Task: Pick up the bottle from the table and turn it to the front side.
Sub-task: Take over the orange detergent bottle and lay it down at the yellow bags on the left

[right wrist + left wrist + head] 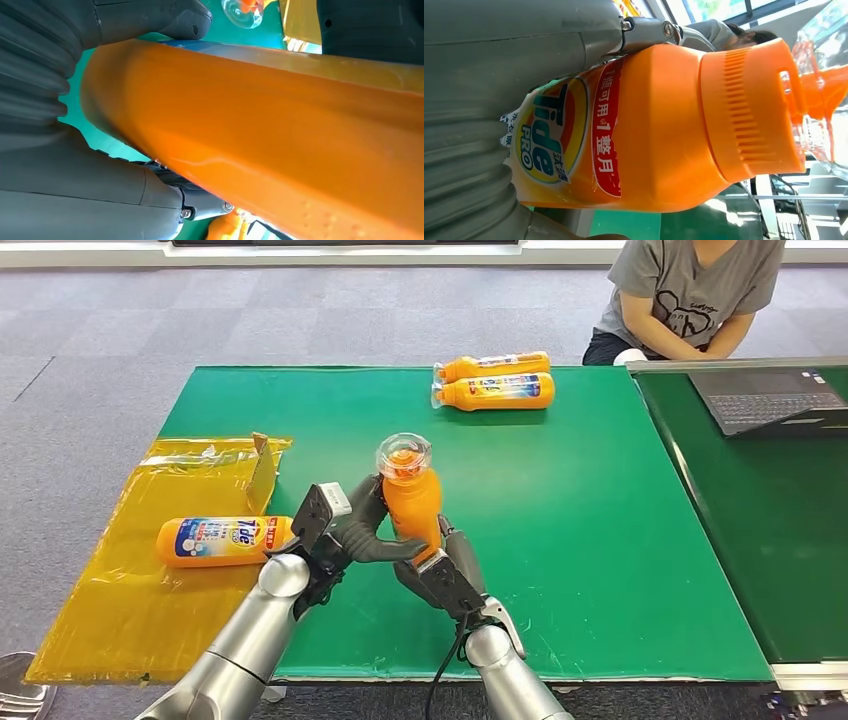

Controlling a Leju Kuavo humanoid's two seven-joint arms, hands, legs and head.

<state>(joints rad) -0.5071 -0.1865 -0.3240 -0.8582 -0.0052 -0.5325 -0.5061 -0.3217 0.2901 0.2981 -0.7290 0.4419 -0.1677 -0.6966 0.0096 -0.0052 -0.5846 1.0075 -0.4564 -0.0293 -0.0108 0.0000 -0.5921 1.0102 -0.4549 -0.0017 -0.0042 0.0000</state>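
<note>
Closest to me, near the front edge of the desk [600,540], I have the bottle [412,502] lifted clear of the green surface and standing roughly upright, clear cap uppermost, with both arms on it. My left robot hand [345,530] wraps its fingers around the body from one side, and my right robot hand [440,570] cups the lower part from the other; I judge this two-sided hold lets one hand steady the bottle while it is rotated. In the left wrist view the Tide label [554,132] faces that camera, while from the head view I see plain orange, so I reckon the front is not yet turned toward me. The contents cannot be read through the opaque wall. On the desk's left part a yellow sheet [120,580] carries a second bottle [222,540] lying on its side, label up, just beside a folded flap. Toward the far edge two more bottles [495,382] lie side by side, touching. Beyond the far right corner a person [690,295] sits by a laptop [765,400].
</note>
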